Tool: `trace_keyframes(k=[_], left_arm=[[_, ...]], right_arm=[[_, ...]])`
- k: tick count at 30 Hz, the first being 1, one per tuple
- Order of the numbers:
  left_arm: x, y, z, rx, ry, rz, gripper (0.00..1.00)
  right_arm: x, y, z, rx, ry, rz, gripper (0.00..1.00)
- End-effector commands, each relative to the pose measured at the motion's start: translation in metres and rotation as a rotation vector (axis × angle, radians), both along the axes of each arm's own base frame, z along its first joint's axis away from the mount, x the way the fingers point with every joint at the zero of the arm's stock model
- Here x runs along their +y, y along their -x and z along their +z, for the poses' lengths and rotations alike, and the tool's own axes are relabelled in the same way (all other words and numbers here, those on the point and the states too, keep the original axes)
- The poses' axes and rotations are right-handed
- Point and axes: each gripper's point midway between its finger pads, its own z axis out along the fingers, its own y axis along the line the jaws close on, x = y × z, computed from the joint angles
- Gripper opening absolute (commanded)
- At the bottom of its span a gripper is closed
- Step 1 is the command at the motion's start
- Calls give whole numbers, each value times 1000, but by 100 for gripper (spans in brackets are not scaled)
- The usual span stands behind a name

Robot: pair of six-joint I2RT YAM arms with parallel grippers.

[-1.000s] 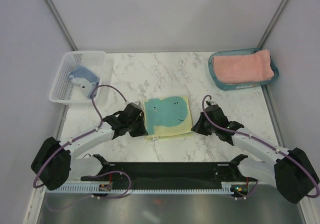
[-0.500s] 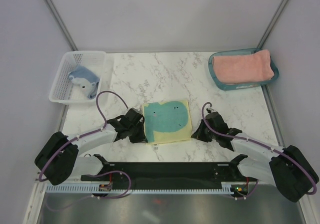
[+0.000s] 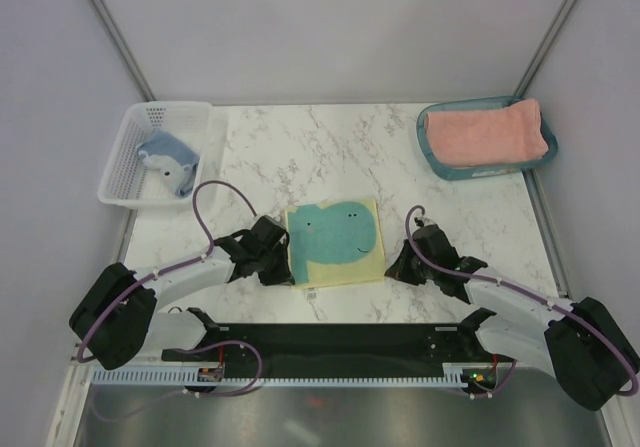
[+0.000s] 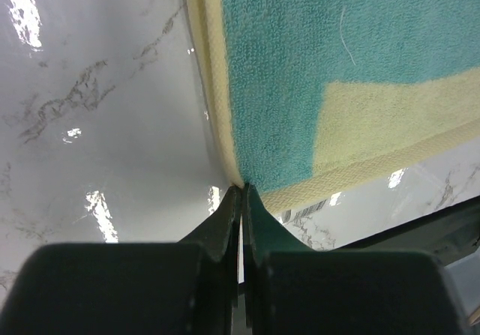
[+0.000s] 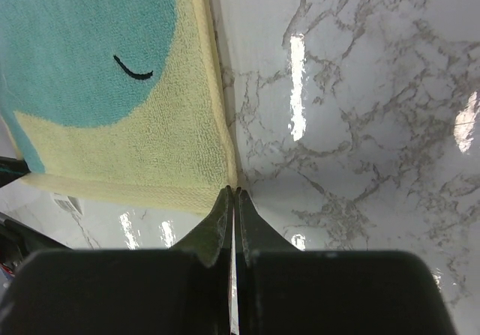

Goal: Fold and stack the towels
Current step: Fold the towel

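The pale-yellow towel [image 3: 335, 242] with its teal face patch lies flat in the middle of the marble table, also filling the left wrist view [image 4: 337, 65] and the right wrist view [image 5: 112, 110]. My left gripper [image 3: 290, 269] [image 4: 241, 189] is shut, pinching the towel's near left corner. At the near right corner my right gripper [image 3: 394, 267] [image 5: 233, 191] is shut on the towel's edge. The salmon-pink towel [image 3: 487, 132] lies folded at the back right. The grey-blue towel [image 3: 168, 162] sits bunched up at the back left.
A teal tray [image 3: 440, 170] holds the pink towel. A white mesh basket [image 3: 115, 182] holds the grey-blue one. A small printed label [image 3: 311, 290] sticks out from the yellow towel's near edge. Grey walls enclose the table on three sides.
Both grippers have drawn the yellow towel toward the near edge and turned it slightly. Over the last half second almost nothing moved.
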Motion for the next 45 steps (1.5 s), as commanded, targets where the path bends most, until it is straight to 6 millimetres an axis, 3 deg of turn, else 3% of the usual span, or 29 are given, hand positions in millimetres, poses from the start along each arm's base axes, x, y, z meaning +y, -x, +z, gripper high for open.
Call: trace_keyframes(k=[1,4,5,6,9,10,15,17,20,21,22,26,27,31,35,41,45], left_arm=[[21,6,-7,9,-111,-26,2],[20,6,-3,10,-109,-36,3],[19,7,-1,10,-104,-39,6],[20,9,0,15,-106,-43,11],[20,6,11,-11,-100,-40,41],[20,4,14,-20,-101,-39,45],[18,1,34,-12,-120,-71,54],[16,-9,52,-49,-126,-58,56],[9,-46,90,-193,-127,-13,57],[6,-57,94,-209,-135,-7,57],[-2,-74,112,-273,-125,-13,55],[-21,-121,123,-347,-117,-22,51],[-24,-136,125,-373,-97,-10,51],[-36,-167,100,-308,-11,-37,49],[-26,-186,71,-254,-7,-14,48],[-24,-194,29,-178,-23,-31,47],[-28,-207,22,-186,-33,-63,47]], right_arm=[[-9,8,-6,9,50,22,0],[-8,6,1,-8,42,28,3],[-8,6,1,-9,44,30,9],[-7,6,3,-9,37,37,13],[-2,5,12,-27,19,70,27],[-1,5,15,-31,19,78,29],[-5,3,34,-52,49,94,38],[-4,-4,46,-86,52,93,41],[2,-32,75,-188,70,91,40],[11,-50,90,-232,67,101,39],[15,-60,95,-266,87,129,38],[38,-113,110,-345,131,223,36],[52,-127,109,-342,116,261,36],[64,-163,94,-311,126,307,33],[62,-188,73,-272,115,279,32],[52,-191,49,-237,129,223,32],[43,-184,30,-195,136,171,31]])
